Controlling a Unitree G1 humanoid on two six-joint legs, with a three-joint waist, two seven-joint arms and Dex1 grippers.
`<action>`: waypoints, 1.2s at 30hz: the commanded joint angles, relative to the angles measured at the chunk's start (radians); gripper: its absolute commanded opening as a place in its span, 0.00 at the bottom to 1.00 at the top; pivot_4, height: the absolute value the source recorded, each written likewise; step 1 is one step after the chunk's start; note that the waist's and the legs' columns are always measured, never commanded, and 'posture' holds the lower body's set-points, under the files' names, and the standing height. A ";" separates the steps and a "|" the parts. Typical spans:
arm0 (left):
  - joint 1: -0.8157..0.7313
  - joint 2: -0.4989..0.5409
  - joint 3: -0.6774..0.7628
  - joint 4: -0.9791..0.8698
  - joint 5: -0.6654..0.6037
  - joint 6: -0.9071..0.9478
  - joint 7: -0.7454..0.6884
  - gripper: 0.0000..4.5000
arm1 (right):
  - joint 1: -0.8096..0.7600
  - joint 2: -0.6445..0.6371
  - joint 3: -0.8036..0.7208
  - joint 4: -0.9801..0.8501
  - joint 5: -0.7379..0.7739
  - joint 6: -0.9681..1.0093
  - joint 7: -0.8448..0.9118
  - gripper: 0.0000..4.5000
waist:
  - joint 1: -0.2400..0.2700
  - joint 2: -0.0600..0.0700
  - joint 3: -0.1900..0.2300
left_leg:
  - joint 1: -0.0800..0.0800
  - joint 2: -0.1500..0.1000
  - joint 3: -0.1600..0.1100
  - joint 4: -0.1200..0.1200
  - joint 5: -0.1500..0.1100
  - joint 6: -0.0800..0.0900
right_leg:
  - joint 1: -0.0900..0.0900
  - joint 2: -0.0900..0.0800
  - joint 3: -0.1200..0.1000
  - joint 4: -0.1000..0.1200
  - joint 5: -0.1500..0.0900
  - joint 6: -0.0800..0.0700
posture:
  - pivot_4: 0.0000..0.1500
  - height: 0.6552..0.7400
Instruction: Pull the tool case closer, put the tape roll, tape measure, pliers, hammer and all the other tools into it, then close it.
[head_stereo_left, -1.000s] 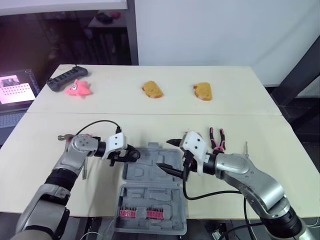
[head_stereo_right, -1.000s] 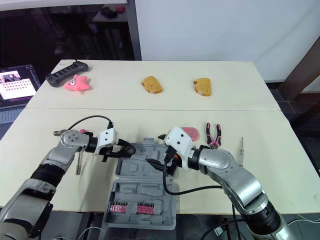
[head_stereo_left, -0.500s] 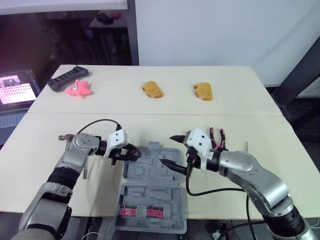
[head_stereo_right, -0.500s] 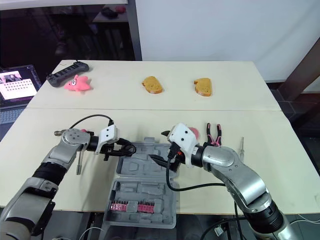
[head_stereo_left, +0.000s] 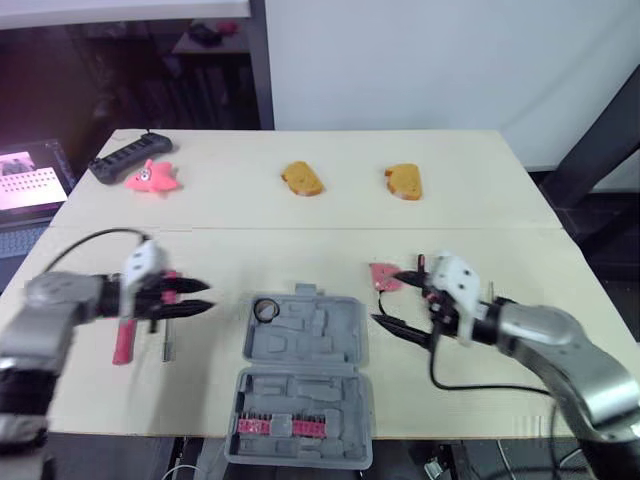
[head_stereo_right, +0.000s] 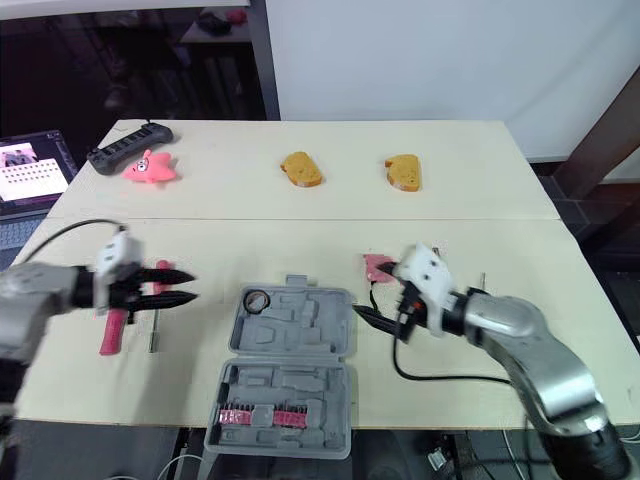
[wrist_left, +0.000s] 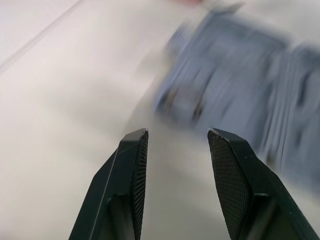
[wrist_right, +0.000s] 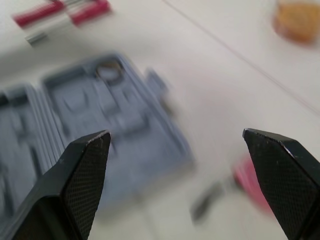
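The grey tool case (head_stereo_left: 300, 372) lies open near the table's front edge, with a row of red bits (head_stereo_left: 275, 425) in its near half. A dark tape roll (head_stereo_left: 265, 310) sits in its far left corner. My left gripper (head_stereo_left: 197, 297) is open and empty, left of the case, above the red-handled hammer (head_stereo_left: 122, 340). My right gripper (head_stereo_left: 393, 300) is wide open and empty, right of the case, beside the pink tape measure (head_stereo_left: 383, 277). The pliers are mostly hidden behind it. In the left wrist view the blurred case (wrist_left: 240, 75) lies beyond the open fingers (wrist_left: 132, 185).
Two bread pieces (head_stereo_left: 302, 179) (head_stereo_left: 404, 181), a pink star toy (head_stereo_left: 152, 178) and a black controller (head_stereo_left: 118, 161) lie along the far side. A small screwdriver (head_stereo_right: 482, 285) lies mostly hidden under my right arm and a slim metal tool (head_stereo_left: 167, 346) lies beside the hammer.
Both arms have drawn away from the case, the left going left and the right going right. The tape roll now lies uncovered in the case corner where the left gripper was.
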 joint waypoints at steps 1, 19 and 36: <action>0.086 0.086 0.165 0.157 0.019 -0.107 0.040 0.44 | 0.112 -0.027 -0.144 0.047 -0.015 -0.136 0.061 1.00 | 0.000 0.000 0.000 | 0.000 0.000 0.000 0.000 0.000 0.000 | 0.000 0.000 0.000 0.000 0.000 0.000 | 1.00 1.00; 0.365 0.131 0.412 0.556 0.007 -0.394 0.140 0.99 | 0.262 -0.083 -0.400 0.603 -0.081 -0.541 0.215 1.00 | -0.001 -0.001 0.000 | 0.004 0.000 0.002 0.000 0.000 0.000 | 0.004 0.000 0.001 -0.002 -0.002 -0.004 | 1.00 1.00; 0.392 -0.095 0.275 -0.125 -0.147 -0.038 0.214 0.99 | 0.248 0.037 -0.244 0.057 0.065 -0.132 -0.042 1.00 | 0.001 -0.001 -0.001 | 0.005 0.001 0.003 0.000 0.000 -0.001 | 0.005 0.000 0.002 -0.001 0.000 0.000 | 1.00 1.00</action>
